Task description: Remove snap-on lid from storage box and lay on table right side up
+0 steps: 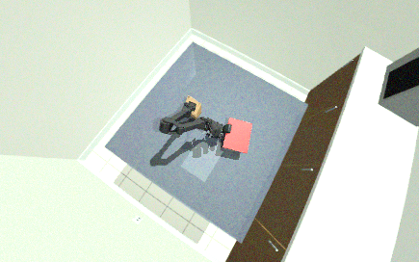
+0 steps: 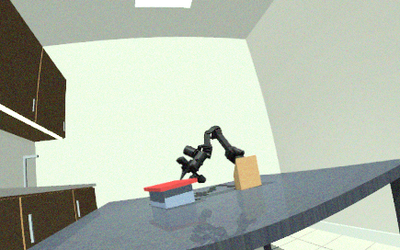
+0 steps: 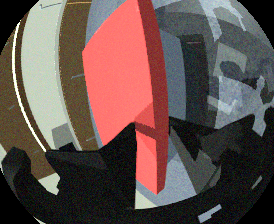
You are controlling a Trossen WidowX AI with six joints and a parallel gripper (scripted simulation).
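While on box, red lid's [image 1: 239, 136] [image 2: 168, 185] [image 3: 120, 75] edge in claw [image 1: 225, 135] [image 2: 190, 179] [image 3: 150, 123].

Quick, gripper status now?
Gripper: closed on the edge of the red lid.

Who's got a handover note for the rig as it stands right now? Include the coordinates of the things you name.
Gripper [image 1: 224, 132] [image 2: 191, 178] [image 3: 150, 123]: shut on the red lid [image 1: 238, 136] [image 2: 168, 185] [image 3: 118, 75], at the lid's edge on the arm's side.
Job's things: the storage box [image 2: 180, 199] [image 3: 177, 80] is upright on the table [image 1: 160, 87] [image 2: 300, 193] [image 3: 238, 100]; the lid is over its top, red face up.
Done: lid gripped. Can't tell whether any of the snap fit has let go.
Left: get the lid fully off without moving the box, lay it flat on the table, right side up, then release.
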